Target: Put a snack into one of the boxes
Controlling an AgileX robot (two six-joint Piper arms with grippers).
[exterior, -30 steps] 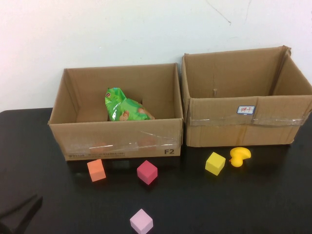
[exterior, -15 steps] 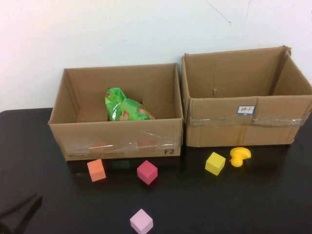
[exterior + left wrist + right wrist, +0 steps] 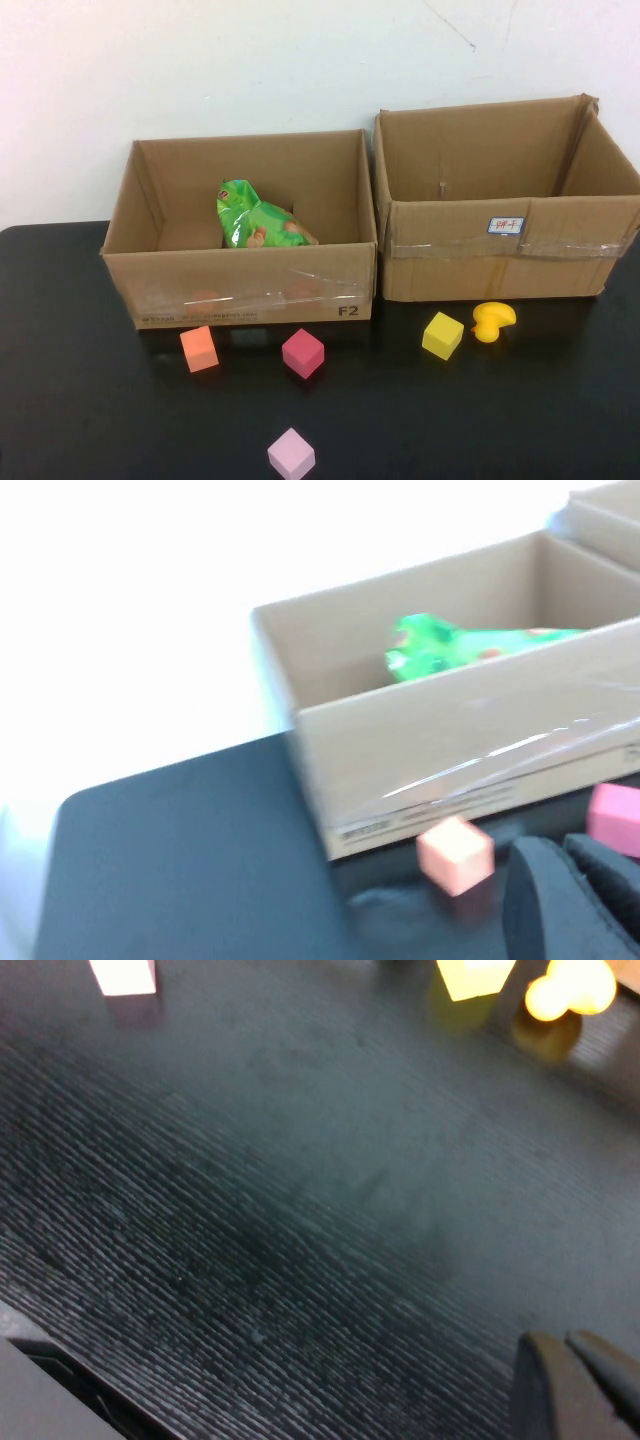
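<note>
Inside the left box (image 3: 240, 270), centre-left of the high view, the green snack bag (image 3: 256, 224) lies slumped toward the back wall, fully below the rim; judged from this, the task's placing looks done, and the bag rests there simply because it is free of any grip. The right box (image 3: 505, 215) stands just beside it, walls nearly touching, with nothing showing inside it. On the black bench (image 3: 520, 420), in front of the boxes: orange cube (image 3: 199, 349), red cube (image 3: 302, 353), yellow cube (image 3: 442, 335), yellow duck (image 3: 492, 321), and a pink cube (image 3: 291, 454) at the lower edge. None blocks either box opening. Left hand (image 3: 575, 895) is drawn back out of the high view, outside the box, holding nothing; its fingers look drawn together. Right hand (image 3: 585, 1375) hovers over bare bench, fingers together, empty.
</note>
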